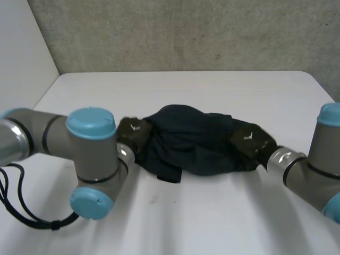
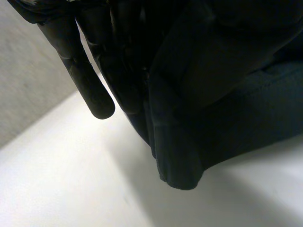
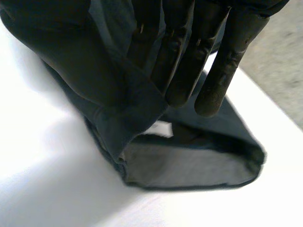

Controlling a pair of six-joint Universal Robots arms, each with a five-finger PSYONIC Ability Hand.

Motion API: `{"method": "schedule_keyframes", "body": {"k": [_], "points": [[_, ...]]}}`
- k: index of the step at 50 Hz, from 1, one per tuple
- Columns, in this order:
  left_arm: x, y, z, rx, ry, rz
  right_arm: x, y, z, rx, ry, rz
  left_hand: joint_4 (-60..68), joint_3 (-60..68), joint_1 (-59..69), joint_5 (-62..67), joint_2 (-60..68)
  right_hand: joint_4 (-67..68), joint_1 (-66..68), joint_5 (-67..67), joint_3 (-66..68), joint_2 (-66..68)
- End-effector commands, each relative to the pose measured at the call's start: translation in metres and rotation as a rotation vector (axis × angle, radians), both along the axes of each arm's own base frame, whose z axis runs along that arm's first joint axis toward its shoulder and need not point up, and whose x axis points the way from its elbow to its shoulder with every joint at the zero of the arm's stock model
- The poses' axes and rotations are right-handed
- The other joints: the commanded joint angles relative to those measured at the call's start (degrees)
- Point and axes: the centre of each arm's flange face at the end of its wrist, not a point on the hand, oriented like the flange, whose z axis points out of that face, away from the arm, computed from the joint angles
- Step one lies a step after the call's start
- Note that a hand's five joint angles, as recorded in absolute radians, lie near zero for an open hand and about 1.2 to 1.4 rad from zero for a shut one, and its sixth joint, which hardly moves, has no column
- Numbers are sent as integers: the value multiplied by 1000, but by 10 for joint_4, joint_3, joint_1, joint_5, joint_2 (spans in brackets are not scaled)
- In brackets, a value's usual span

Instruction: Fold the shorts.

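One pair of dark shorts (image 1: 188, 143) lay bunched in the middle of the white table (image 1: 223, 90). The left hand (image 1: 133, 133) pinched a fold at the left end between straight fingers (image 2: 94, 90) and cloth-covered thumb; the right hand (image 1: 249, 142) pinched the right end likewise, a leg opening gaping just beyond its fingertips (image 3: 208, 106).

Shorts (image 1: 186, 141): dark navy woven cloth, matt, soft, creased. Inner face at leg hem lighter grey, fine weave.
Left hand (image 2: 80, 71): black, matt, rubber-like skin, faint scratches.
Right hand (image 3: 229, 52): same black matt finish, dusty scuffs on fingers.
Table (image 1: 212, 223): white, smooth, low sheen.
Arm joints (image 1: 94, 159): grey, satin, metal look.
Caps (image 1: 91, 123): light-blue, smooth plastic, semi-gloss.
Wall (image 1: 186, 32): grey, rough, mottled, concrete-like.
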Motion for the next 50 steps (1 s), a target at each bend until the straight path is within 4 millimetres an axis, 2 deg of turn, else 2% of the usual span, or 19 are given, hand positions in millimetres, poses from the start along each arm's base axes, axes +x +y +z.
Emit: {"method": "schedule_keyframes", "body": {"k": [1,3,4,8,11,14,17,21,22,25,30,34,37,40,44,45,48,49,50], "points": [[9,-1,100,-208,115,27,-4,-10,85,-157,-132,-100,118,120,145,142,116,120,277,147,129,127],[16,2,124,-262,133,34,-6,-9,107,-186,-160,-118,118,120,145,142,116,120,277,147,129,127],[22,8,149,-321,154,38,-8,-8,124,-200,-177,-131,118,120,145,142,116,120,277,147,129,127],[36,25,195,-442,166,41,-9,-2,158,-210,-192,-135,118,120,145,142,116,120,277,147,129,127],[40,33,207,-481,145,37,-8,4,175,-214,-182,-127,118,120,145,142,116,120,277,147,129,127],[41,35,205,-492,91,30,-8,6,179,-196,-173,-131,118,120,145,142,116,120,277,147,129,127],[41,32,191,-471,42,30,-7,5,176,-172,-165,-130,118,120,145,142,116,120,277,147,129,127],[36,19,155,-396,-19,25,12,7,157,-117,-148,-87,118,120,145,142,116,120,277,147,129,127],[34,10,138,-360,-44,29,19,7,147,-94,-136,-80,118,120,145,142,116,120,277,147,129,127],[35,-4,112,-302,-83,41,24,0,128,-58,-104,-104,118,120,145,142,116,120,277,147,129,127],[43,-29,61,-183,-155,75,30,-22,77,15,5,-158,89,91,117,113,87,120,277,147,129,127],[45,-42,41,-142,-175,75,32,-32,55,20,75,-156,118,120,145,142,116,120,277,147,129,127],[44,-59,36,-150,-166,65,36,-41,54,-7,70,-150,118,120,145,142,116,120,277,147,129,127],[41,-75,50,-207,-137,72,44,-54,65,-87,21,-161,118,120,145,142,116,120,277,147,129,127],[33,-103,106,-382,-45,115,64,-79,108,-334,-143,-189,118,120,145,142,116,120,277,147,129,127],[31,-111,137,-473,10,140,71,-87,135,-462,-222,-194,118,120,145,142,116,120,277,147,129,127],[29,-116,186,-621,110,185,77,-93,173,-639,-340,-187,118,120,145,142,116,120,277,147,129,127],[30,-116,217,-716,191,223,78,-92,200,-752,-410,-185,118,120,145,142,116,120,277,147,129,127],[32,-116,229,-757,234,244,77,-91,215,-810,-446,-190,118,120,145,142,116,120,277,147,129,127]]}}
